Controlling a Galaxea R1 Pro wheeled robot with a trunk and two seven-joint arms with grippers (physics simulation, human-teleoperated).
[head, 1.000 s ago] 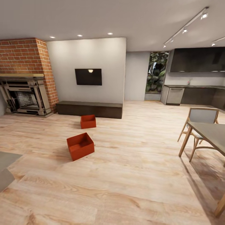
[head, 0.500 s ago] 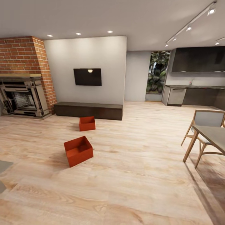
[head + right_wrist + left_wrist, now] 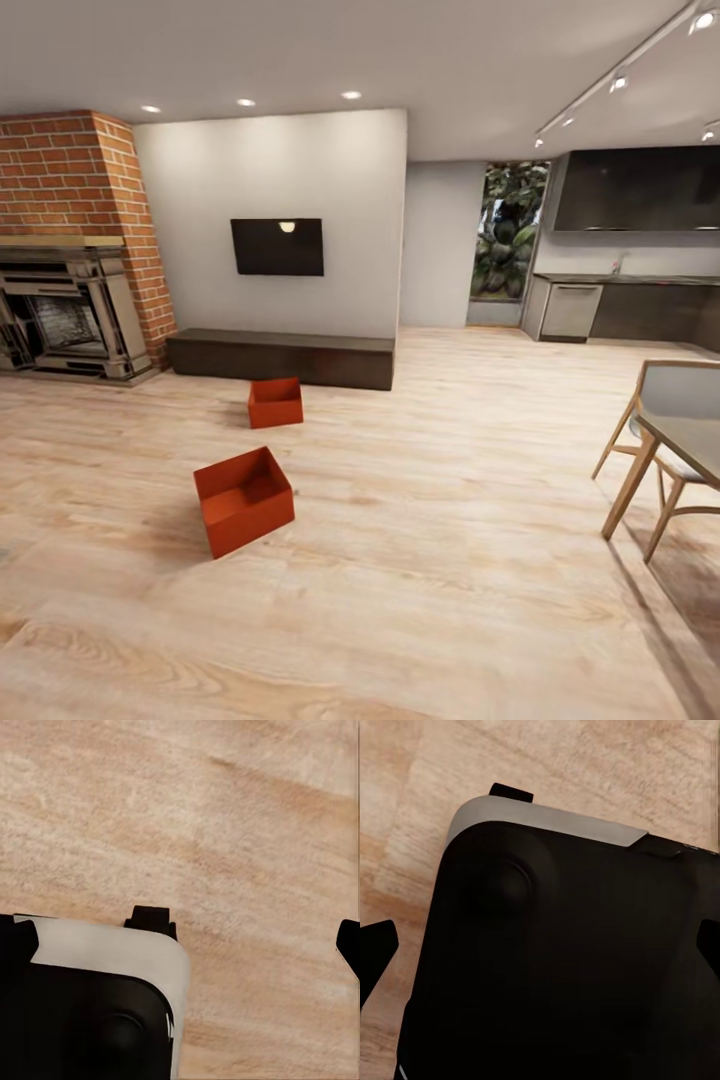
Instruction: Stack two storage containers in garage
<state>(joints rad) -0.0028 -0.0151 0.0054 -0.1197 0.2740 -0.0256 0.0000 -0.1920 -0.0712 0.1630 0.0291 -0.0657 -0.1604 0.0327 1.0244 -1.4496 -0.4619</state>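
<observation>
Left pincer [image 3: 541,947] points downward, its two black fingertips [image 3: 376,951] at opposite edges of the left wrist view and well apart, nothing between them but a black housing [image 3: 562,967] with a pale grey rim below. Right pincer [image 3: 182,941] also points downward with fingertips [image 3: 349,943] spread wide and nothing held; the same kind of grey-rimmed black housing [image 3: 82,1020] sits under one side.

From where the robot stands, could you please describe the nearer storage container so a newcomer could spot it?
Start at the brick fireplace and the dark low bench under the TV. The nearer container sits on the wood floor, well forward of the bench. Unlike the farther container, it sits angled.
</observation>
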